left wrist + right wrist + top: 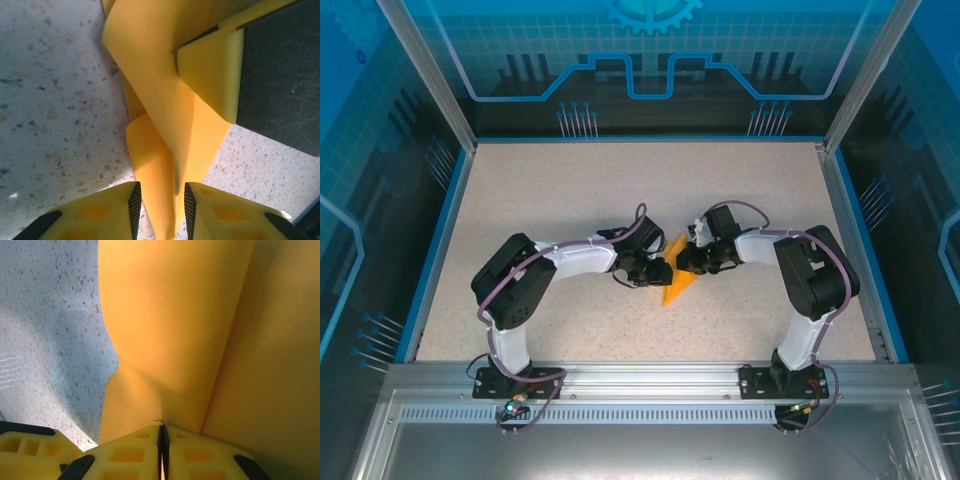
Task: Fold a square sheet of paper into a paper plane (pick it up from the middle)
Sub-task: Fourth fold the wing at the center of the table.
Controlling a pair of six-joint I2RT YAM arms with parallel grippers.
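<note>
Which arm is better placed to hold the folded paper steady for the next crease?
Right, probably. The right pincer is clamped shut on the paper; the left pincer has its jaws apart around the paper's edge, not pinching it.

The orange paper [160, 75] is thin, matt and smooth. The table [570, 190] looks speckled, matt and grainy. At six o'clock, the rail [650, 385] is brushed metal. The left gripper [161, 192] has matt yellow plastic fingers [100, 215].
</note>
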